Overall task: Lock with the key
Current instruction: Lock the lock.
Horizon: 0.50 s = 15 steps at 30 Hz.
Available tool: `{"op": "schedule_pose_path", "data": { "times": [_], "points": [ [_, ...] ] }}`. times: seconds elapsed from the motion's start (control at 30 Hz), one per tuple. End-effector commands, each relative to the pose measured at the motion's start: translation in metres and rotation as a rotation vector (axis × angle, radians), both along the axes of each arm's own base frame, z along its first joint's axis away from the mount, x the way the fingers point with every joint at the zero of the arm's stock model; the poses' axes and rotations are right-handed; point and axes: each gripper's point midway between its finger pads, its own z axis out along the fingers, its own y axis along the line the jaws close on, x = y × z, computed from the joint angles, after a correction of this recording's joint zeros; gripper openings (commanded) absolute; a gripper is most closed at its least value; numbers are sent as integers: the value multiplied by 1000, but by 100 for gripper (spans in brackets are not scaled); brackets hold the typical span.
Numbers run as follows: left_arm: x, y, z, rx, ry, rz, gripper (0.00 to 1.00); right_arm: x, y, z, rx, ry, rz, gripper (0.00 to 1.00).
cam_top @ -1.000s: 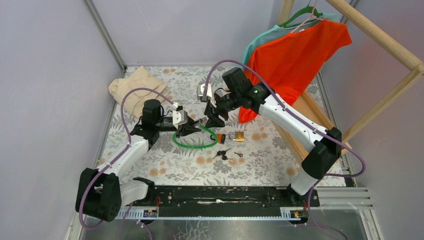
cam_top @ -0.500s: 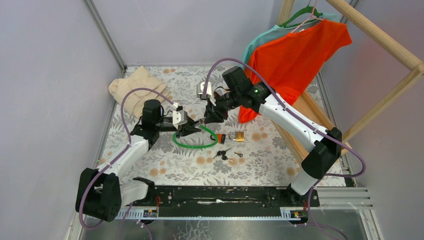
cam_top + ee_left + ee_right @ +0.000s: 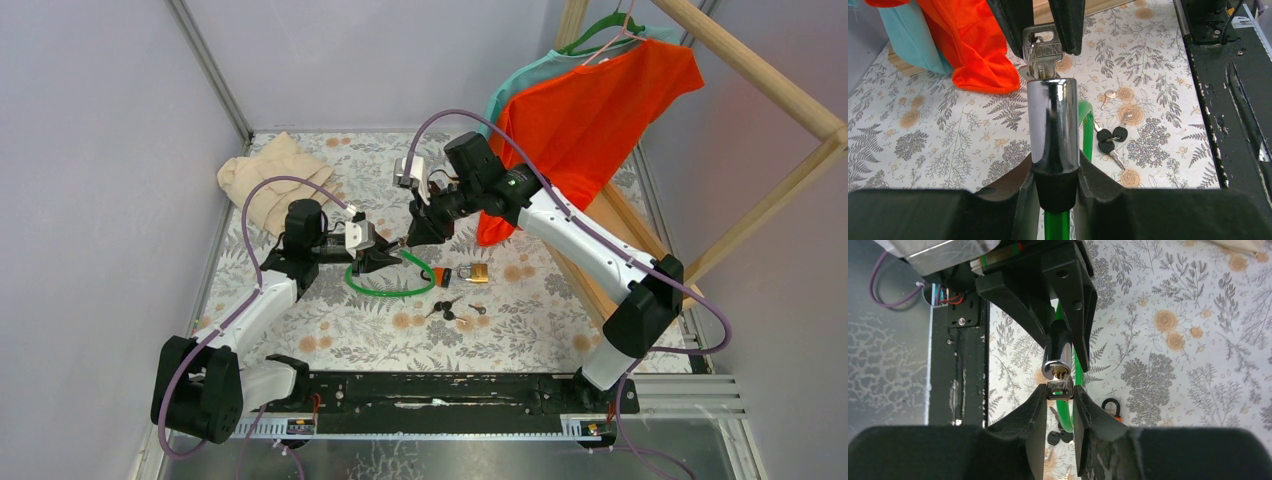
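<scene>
The left gripper [image 3: 1055, 192] clamps the chrome lock [image 3: 1053, 125] on its green cable [image 3: 385, 291]. The right gripper [image 3: 1058, 399] pinches the key [image 3: 1042, 46] set into the lock's end, mid-counter. Likely trouble: an off-axis twist could bend the key or spin the lock in its grip. On the flowered counter [image 3: 340, 335], spare keys [image 3: 450, 308] lie at four o'clock and a padlock [image 3: 478, 272] at three. Beyond, shirts [image 3: 590, 110] hang at two o'clock, with a cloth [image 3: 265, 180] at ten.

key [image 3: 1042, 42], head stamped "LOCK", partly covered

The key [image 3: 1042, 44] has its blade hidden inside the chrome cylinder [image 3: 1053, 125].
</scene>
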Motion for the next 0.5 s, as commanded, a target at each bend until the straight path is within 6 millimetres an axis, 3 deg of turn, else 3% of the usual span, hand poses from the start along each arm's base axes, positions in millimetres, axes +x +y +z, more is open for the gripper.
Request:
{"op": "schedule_pose_path", "data": {
  "times": [0.0,0.3,0.4,0.47],
  "points": [
    [-9,1,-19,28,65,1,0,1,7,7,22,85,-95,13],
    [-5,2,-20,36,67,21,0,5,5,-16,-17,218,-249,5],
    [-6,2,-20,35,68,19,0,5,4,-18,-21,216,-248,16],
    [-6,2,-20,34,68,19,0,7,3,-15,-18,194,-249,32]
  ]
}}
